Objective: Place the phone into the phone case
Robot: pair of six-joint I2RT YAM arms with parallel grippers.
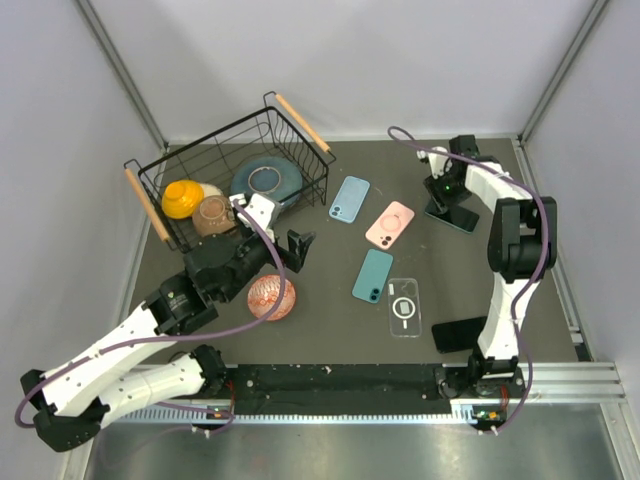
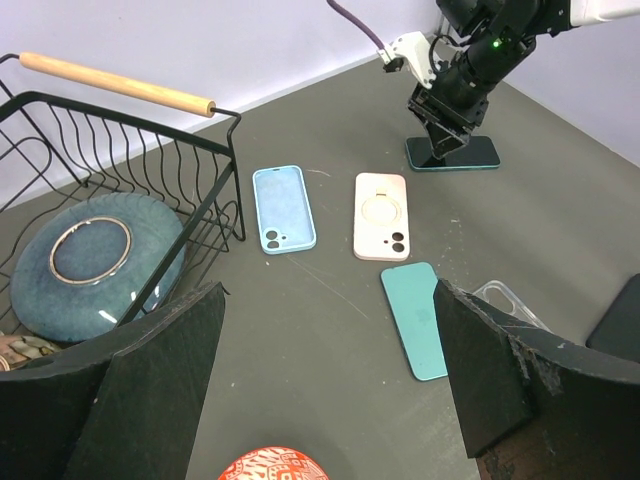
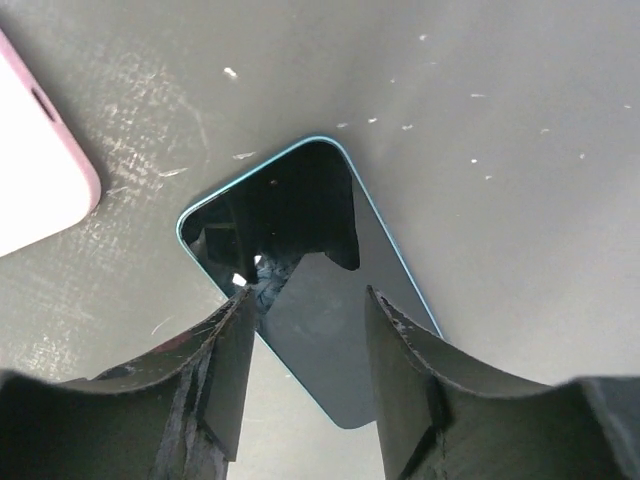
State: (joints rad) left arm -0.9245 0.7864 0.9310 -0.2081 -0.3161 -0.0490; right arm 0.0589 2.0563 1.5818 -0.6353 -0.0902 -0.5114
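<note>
1. Phone (image 3: 320,200): lies flat at the upper right of the overhead view, under the right gripper (image 3: 307,292), whose jaws are half-parted and hold nothing.
2. Advice: centre the fingers across the phone's long edges before clamping.
3. Left gripper (image 2: 328,290): wide open and empty.

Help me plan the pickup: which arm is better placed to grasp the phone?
Right. The right gripper hangs directly over the teal-edged phone; the left gripper is open beside the wire basket, well away from it.

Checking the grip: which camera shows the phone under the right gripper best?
Right wrist: the phone fills the frame beneath the right gripper's fingers. Left wrist shows it small and distant; top view, half hidden by the arm.
</note>
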